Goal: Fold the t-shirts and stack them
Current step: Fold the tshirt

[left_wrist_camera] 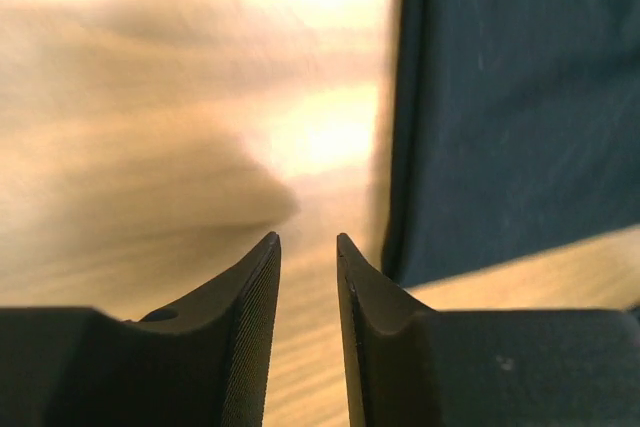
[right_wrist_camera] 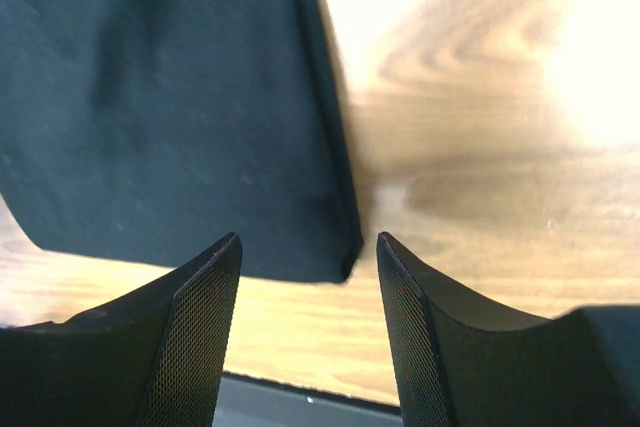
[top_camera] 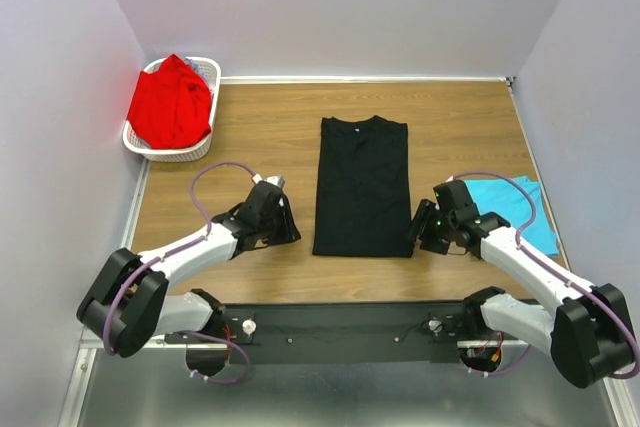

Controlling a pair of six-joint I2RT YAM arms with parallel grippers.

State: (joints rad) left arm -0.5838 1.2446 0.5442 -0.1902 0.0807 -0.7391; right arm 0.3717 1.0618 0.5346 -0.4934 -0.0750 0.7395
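Two end effectors parted, seemingly empty

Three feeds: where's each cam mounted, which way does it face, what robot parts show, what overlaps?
Top external: above and behind the bases, looking down over the table; left arm, right arm, black t-shirt, red t-shirt in the basket, turquoise t-shirt.
Left wrist: on the left wrist, looking past left fingers at the black t-shirt's near-left corner.
Right wrist: on the right wrist, past right fingers at its near-right corner.
Shared: all three show the black t-shirt and table.
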